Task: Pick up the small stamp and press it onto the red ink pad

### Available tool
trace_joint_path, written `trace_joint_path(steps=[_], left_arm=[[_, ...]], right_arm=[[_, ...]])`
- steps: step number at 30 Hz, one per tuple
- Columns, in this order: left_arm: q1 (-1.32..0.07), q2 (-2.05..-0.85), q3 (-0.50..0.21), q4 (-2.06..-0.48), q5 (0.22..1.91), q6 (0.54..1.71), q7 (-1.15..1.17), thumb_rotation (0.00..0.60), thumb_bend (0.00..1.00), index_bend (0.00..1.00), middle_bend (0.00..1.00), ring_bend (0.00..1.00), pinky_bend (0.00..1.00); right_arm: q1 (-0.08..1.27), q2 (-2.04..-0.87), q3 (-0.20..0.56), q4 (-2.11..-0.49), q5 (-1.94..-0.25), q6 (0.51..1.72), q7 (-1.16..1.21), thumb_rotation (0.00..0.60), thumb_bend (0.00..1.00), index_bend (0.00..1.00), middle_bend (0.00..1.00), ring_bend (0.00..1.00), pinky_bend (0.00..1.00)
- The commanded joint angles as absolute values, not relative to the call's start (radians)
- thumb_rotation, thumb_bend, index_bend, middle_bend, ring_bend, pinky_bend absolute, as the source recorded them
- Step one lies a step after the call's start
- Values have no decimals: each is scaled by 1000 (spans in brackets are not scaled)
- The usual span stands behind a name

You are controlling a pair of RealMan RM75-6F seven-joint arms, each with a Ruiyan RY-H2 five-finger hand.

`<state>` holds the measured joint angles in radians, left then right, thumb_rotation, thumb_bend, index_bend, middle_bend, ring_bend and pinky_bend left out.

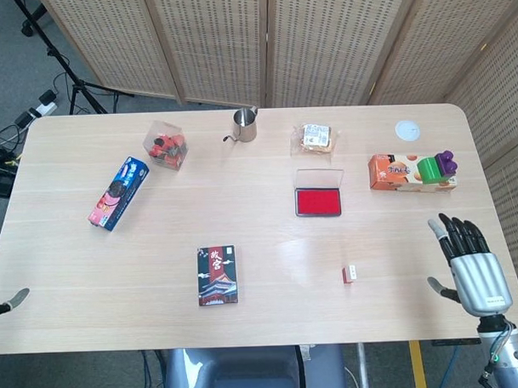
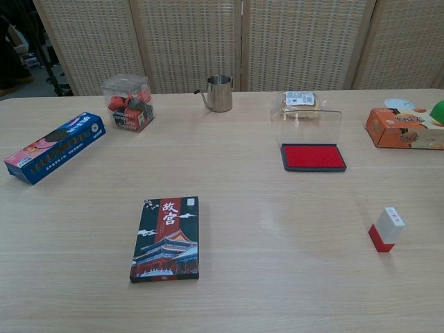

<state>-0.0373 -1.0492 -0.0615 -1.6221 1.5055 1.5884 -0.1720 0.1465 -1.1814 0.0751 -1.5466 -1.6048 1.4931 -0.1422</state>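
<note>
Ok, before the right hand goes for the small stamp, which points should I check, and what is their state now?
1. Small stamp stands upright, free on the table: ok.
2. Right hand holds nothing, fingers apart: ok.
3. Nothing lies between right hand and stamp: ok.
4. Red ink pad has its clear lid raised, red surface exposed: ok.
5. Left hand is at the table's near-left edge, away from the stamp: ok; its state: open.

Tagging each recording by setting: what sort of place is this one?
Probably an indoor lab or studio set up for recording. Folding woven screens close off the wooden table, a tripod with cables stands on grey carpet behind it, and staged props like the red ink pad are spread apart.
</note>
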Motion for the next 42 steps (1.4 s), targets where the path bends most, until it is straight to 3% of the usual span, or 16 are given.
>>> trace_joint_path(steps=[1, 4, 9, 17, 42], left_arm=[[-38, -1046, -65, -1630, 1496, 1583, -164, 600, 0, 0, 0, 0, 0], [-40, -1048, -70, -1636, 1482, 1575, -151, 600, 0, 0, 0, 0, 0], [-47, -1054, -78, -1635, 1461, 1558, -134, 600, 0, 0, 0, 0, 0], [-54, -1060, -87, -1630, 1436, 1538, -126, 600, 0, 0, 0, 0, 0], [-57, -1065, -92, -1623, 1425, 1519, -126, 600, 0, 0, 0, 0, 0]], right_arm=[[219, -1238, 87, -1422, -1670, 1455, -79, 600, 0, 0, 536, 600, 726], [294, -1271, 63, -1315, -1762, 1414, 33, 600, 0, 0, 741, 834, 974], [387, -1322, 20, -1157, -1879, 1388, 153, 600, 0, 0, 887, 984, 1000], [467, -1399, -57, -952, -2008, 1403, 199, 600, 0, 0, 923, 1000, 1000], [523, -1516, -116, -813, -1991, 1366, 127, 600, 0, 0, 939, 1000, 1000]])
